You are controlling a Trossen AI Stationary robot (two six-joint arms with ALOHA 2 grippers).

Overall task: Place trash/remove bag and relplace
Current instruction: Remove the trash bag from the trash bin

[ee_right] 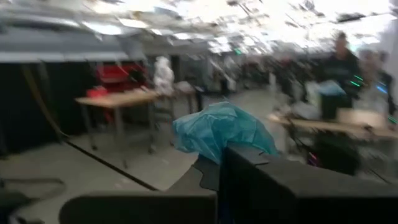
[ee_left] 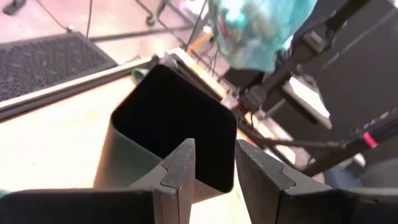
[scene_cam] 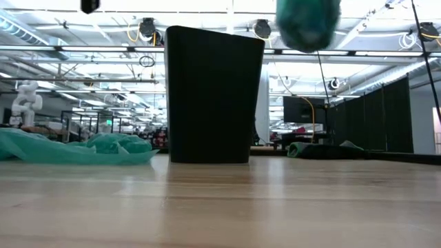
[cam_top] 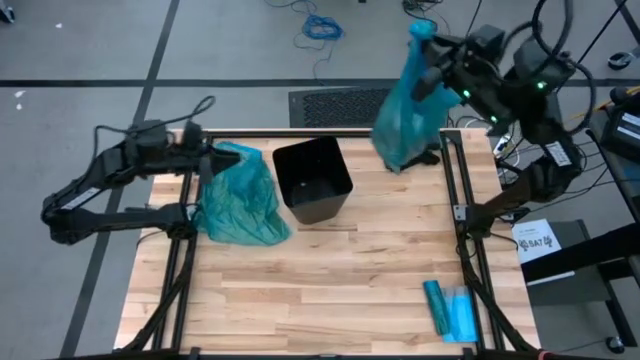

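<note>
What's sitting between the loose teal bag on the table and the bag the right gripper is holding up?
The empty black bin stands between the loose teal bag and the lifted bag held by the right gripper; the high view shows it.

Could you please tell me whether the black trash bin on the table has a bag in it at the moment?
No bag: the black bin stands upright with a bare dark interior. One teal bag lies beside it.

table (cam_top: 330,270): wood, pale planks | bin (cam_top: 312,180): matt blk, prob plastic | bags (cam_top: 240,195): thin teal plastic, crinkly
</note>
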